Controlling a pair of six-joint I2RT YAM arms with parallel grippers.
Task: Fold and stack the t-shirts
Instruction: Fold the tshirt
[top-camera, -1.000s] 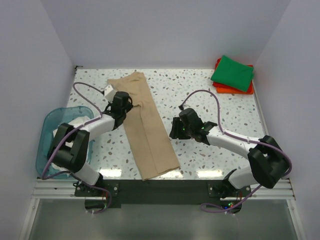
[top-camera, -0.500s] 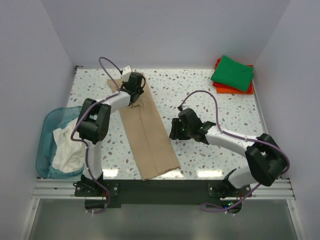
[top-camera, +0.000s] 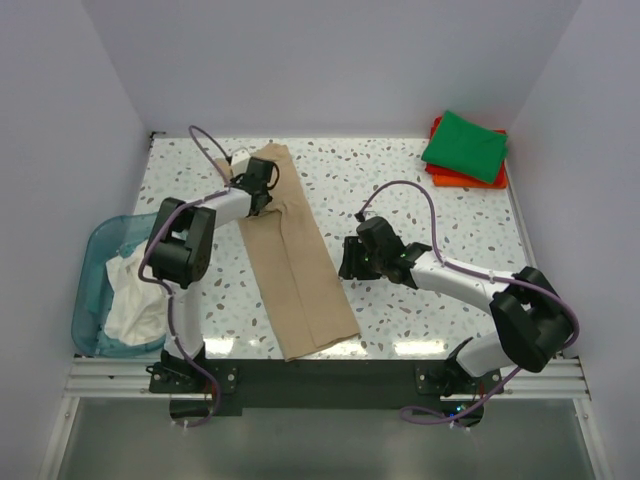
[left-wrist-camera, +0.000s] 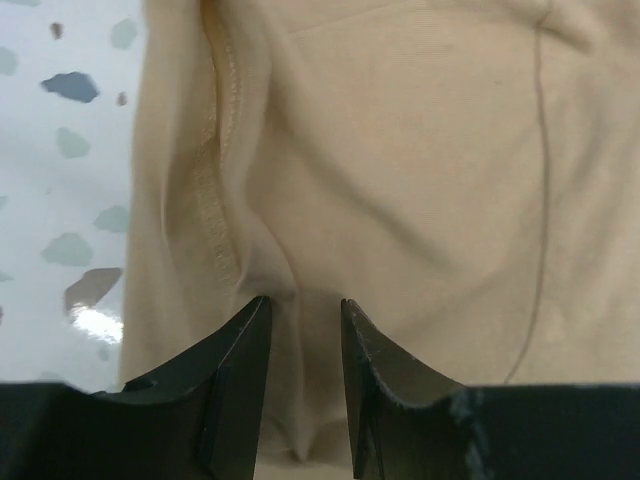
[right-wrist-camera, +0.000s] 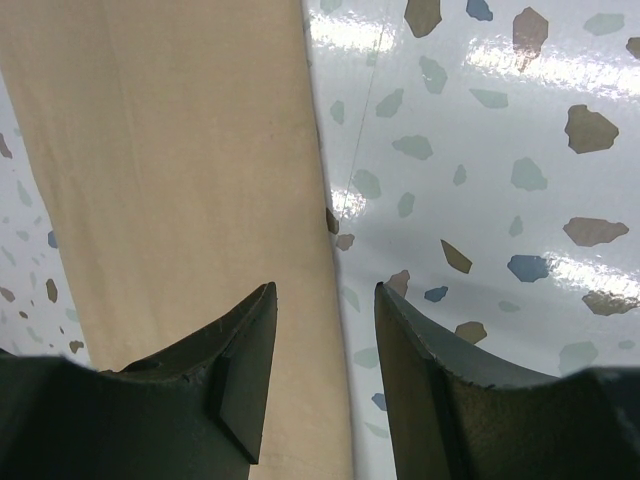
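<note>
The tan t-shirt (top-camera: 295, 260) lies folded into a long strip running from the far left toward the near edge. My left gripper (top-camera: 262, 176) is at its far end. In the left wrist view the fingers (left-wrist-camera: 240, 380) are part open over a ridge of the tan cloth (left-wrist-camera: 400, 180). My right gripper (top-camera: 347, 260) is open and empty, low beside the strip's right edge; one finger (right-wrist-camera: 235, 370) is over the tan cloth (right-wrist-camera: 180, 150), the other over the table. The green t-shirt (top-camera: 466, 146) lies folded on the orange-red one (top-camera: 446, 179) at the far right. The white t-shirt (top-camera: 135, 297) is in the basket.
A translucent teal basket (top-camera: 93, 262) hangs at the table's left edge. The speckled tabletop (top-camera: 400, 180) ends at white walls at the back and sides. The arm bases and a metal rail (top-camera: 320, 375) are at the near edge.
My left arm came down toward the cloth at the strip's far end, its gripper still part open. The right arm has not moved.
</note>
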